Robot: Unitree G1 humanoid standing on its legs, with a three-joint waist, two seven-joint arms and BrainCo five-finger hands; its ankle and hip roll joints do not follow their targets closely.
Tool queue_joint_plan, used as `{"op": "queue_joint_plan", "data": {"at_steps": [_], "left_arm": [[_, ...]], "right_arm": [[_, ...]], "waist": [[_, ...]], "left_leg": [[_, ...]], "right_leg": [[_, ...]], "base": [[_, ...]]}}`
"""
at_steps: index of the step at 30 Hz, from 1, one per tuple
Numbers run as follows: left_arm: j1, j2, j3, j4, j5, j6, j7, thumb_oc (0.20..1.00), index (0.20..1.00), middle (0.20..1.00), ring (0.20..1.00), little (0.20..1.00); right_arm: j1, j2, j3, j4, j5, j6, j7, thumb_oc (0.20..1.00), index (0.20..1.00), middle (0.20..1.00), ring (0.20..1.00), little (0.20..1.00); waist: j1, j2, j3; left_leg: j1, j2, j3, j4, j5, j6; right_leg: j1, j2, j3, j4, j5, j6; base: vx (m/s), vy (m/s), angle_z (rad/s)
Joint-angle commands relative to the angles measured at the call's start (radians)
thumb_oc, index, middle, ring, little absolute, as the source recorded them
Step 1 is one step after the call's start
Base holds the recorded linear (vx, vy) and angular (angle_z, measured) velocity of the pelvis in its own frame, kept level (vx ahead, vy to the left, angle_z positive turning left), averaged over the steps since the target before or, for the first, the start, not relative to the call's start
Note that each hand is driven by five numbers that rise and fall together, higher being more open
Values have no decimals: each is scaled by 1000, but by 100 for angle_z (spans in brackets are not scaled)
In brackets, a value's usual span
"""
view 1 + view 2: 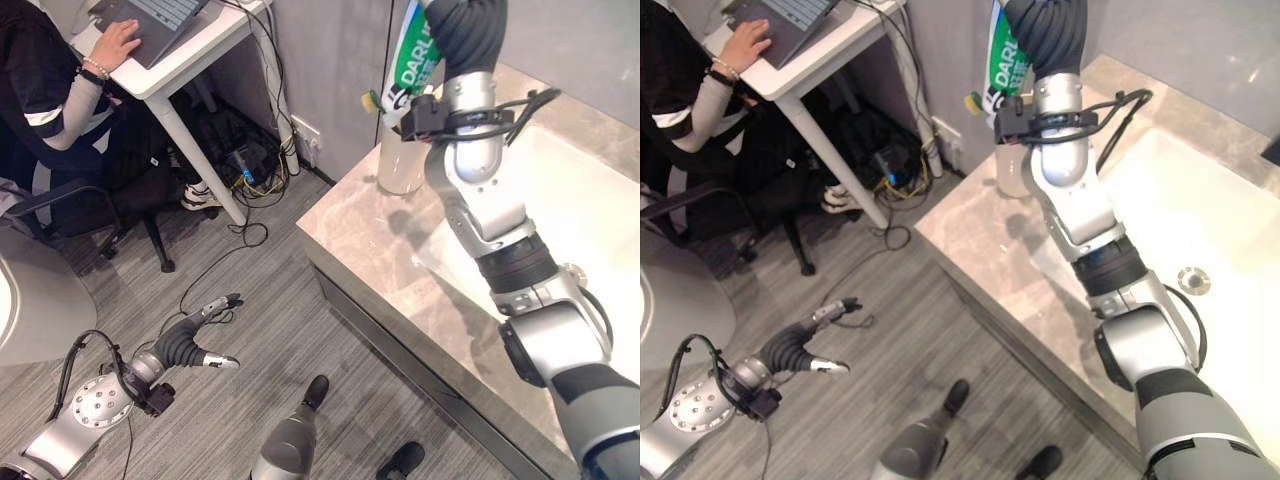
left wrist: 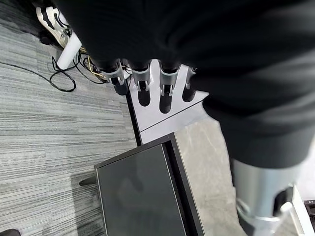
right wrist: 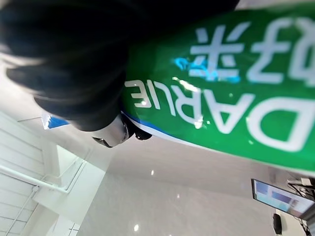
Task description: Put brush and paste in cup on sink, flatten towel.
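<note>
Marble desk (image 1: pixel 380 240) with a white sink (image 1: pixel 1200 200) set into it is seen on the right of the scene, and grey carpet floor (image 1: pixel 270 290) lies to the left, where a person (image 1: pixel 60 100) is seated at a white table (image 1: pixel 190 55) with a laptop. At the far left corner of the desk a clear cup (image 1: pixel 402 160) is stood, and the green-and-white paste (image 1: pixel 412 50) is held upright directly above it by the right hand (image 1: pixel 1040 30), whose fingers are judged to be closed round the tube, though they are largely hidden behind the dark wrist cover. A brush is stood in the cup, and no towel can be made out. The left hand (image 1: pixel 190 340) is hung low over the floor, well apart from the desk, with its fingers (image 2: pixel 142 83) straight and empty. Several risks are judged from here: the tube could be released off-centre and strike the rim, so that the light cup is tipped or pushed over the nearby edge; the capped end could be caught on the rim if lowered at a tilt; and the tall tube, once dropped in, could overbalance the cup.
</note>
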Motion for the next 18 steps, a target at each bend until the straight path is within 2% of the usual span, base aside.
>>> {"op": "queue_joint_plan", "data": {"at_steps": [1,13,18], "left_arm": [[23,50,-24,-18,-34,-46,-1,1000,1000,1000,1000,1000],[23,27,-52,18,-17,-56,-1,1000,1000,1000,1000,1000],[27,23,-60,21,-27,-59,-5,1000,1000,1000,1000,1000]], "right_arm": [[-116,-31,1,-20,-22,-47,-24,200,200,200,200,200],[-107,-75,29,-16,-143,-19,-44,200,200,200,200,200],[-96,-84,15,-13,-141,-25,-53,200,200,200,200,200]], "waist": [[6,-54,-40],[7,-35,-16],[15,-28,-11]], "left_leg": [[-51,-26,-7,-33,45,4],[-77,-30,-3,-33,49,8],[-93,-34,-6,-33,53,8]], "right_leg": [[101,-102,48,1,66,88],[73,-110,56,1,73,93],[63,-114,50,1,74,94]], "base": [[10,33,2],[1,3,0],[0,0,0]]}}
